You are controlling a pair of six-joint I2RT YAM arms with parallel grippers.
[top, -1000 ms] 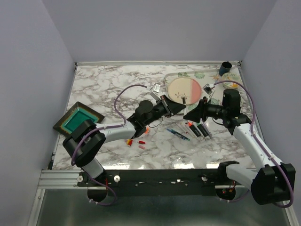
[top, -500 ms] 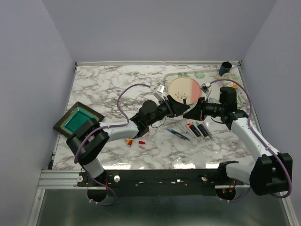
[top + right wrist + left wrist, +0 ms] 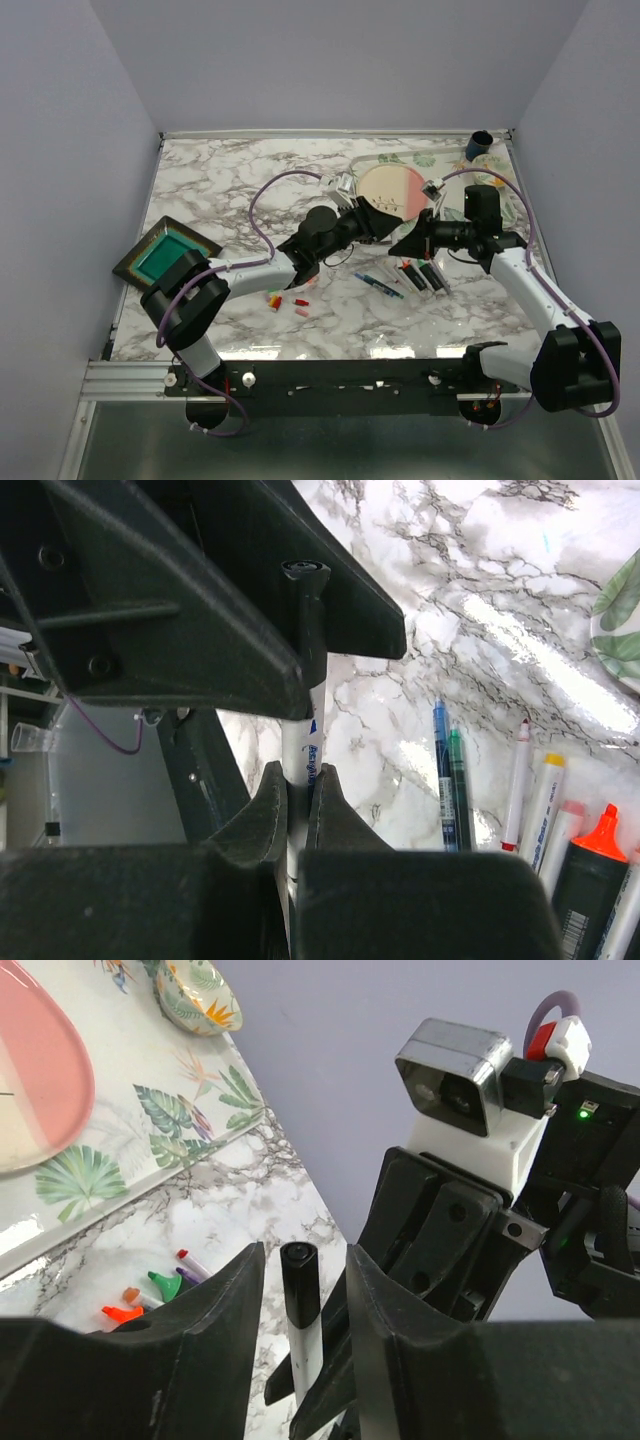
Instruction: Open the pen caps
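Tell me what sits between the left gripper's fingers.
The black cap of a white pen, gaps on both sides; the right gripper clamps the pen's body. Left wrist view shows it.

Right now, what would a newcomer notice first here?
The two grippers meet in mid-air over the middle of the white marble table: the right gripper is shut on a slim white pen, and the open left gripper flanks its black cap. Just below them, a row of pens and highlighters lies on it.
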